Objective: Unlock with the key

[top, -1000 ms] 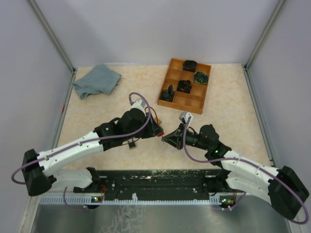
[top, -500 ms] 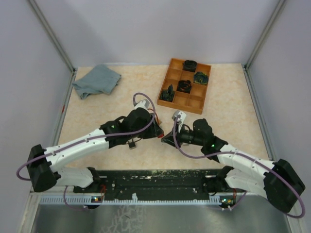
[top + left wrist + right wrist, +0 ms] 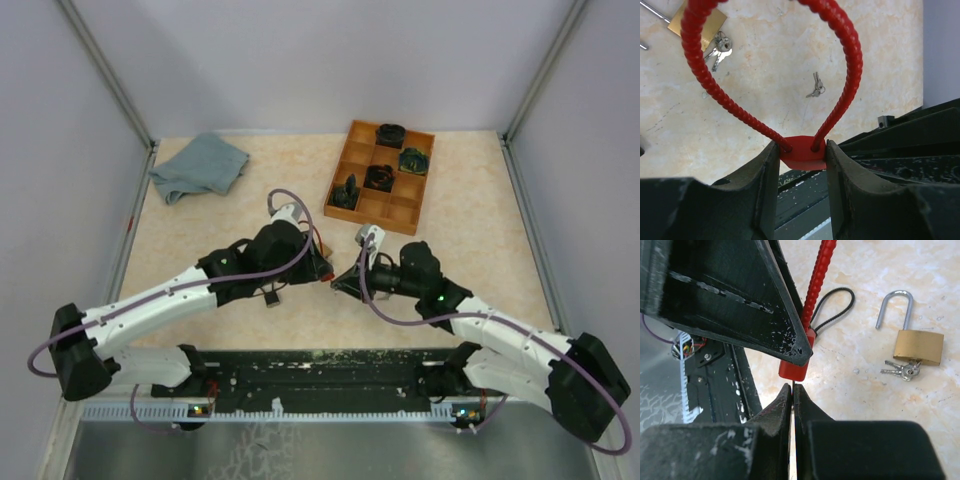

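My left gripper (image 3: 801, 150) is shut on the flat body of a red cable lock (image 3: 802, 154). The lock's ribbed red cable (image 3: 705, 85) loops up and away from the jaws. In the right wrist view the same red lock body (image 3: 796, 371) hangs just under a left finger (image 3: 740, 295). My right gripper (image 3: 792, 389) is shut on a thin key (image 3: 793, 384), a dark sliver that reaches the end of the red body. In the top view the left gripper (image 3: 322, 267) and the right gripper (image 3: 338, 283) meet tip to tip at mid-table.
A brass padlock (image 3: 918, 346) with its shackle up lies on the table, a bunch of keys (image 3: 901, 370) beside it. A small key pair (image 3: 815, 90) and a black cable loop (image 3: 837, 310) lie nearby. A wooden tray (image 3: 358, 210) and a blue cloth (image 3: 200, 165) are at the back.
The right wrist has turned slightly and the left arm has shifted slightly. Both grips are unchanged.
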Robot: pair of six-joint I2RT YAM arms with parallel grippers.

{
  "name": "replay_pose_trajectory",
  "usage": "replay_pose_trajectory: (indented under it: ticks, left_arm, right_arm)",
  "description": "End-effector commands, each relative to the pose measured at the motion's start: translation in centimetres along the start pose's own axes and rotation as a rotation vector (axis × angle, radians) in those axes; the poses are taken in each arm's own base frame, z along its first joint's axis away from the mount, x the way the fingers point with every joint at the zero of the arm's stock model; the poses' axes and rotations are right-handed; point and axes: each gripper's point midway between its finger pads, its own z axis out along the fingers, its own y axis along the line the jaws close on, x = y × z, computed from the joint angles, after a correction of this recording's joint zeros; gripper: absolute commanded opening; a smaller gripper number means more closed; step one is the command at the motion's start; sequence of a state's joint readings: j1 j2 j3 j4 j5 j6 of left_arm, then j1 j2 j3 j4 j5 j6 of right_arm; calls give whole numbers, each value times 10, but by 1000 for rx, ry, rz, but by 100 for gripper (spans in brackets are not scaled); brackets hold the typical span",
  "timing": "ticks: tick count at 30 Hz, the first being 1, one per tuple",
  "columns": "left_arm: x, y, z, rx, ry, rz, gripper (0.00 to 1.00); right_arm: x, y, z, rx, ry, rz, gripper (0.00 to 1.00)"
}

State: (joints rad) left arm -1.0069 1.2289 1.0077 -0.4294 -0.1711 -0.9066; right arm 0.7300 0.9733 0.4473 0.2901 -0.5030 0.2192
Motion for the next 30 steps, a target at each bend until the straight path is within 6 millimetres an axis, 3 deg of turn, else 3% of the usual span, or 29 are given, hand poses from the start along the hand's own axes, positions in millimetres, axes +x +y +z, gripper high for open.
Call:
replay_pose_trajectory:
  ticks: [1, 5, 10, 14, 25, 30]
  left_arm:
    - [29, 23, -9, -38, 126, 59, 0]
    - [26, 24, -11, -49, 123, 58, 0]
    - [22, 6, -10, 39, 98, -32, 0]
    - [19, 3, -7, 57, 90, -99, 0]
    - [21, -7, -5, 141, 121, -241, 0]
    - [17, -6, -3, 153, 100, -307, 0]
  right_arm:
    - [-114, 17, -12, -18, -324, -165, 0]
    - [-118, 18, -11, -22, -327, -167, 0]
    - [-112, 18, -3, -54, -336, -132, 0]
    - [-109, 12, -3, -31, -388, -121, 0]
    - [-99, 7, 12, 6, -397, -241, 0]
    - [-109, 19, 10, -4, -477, -265, 0]
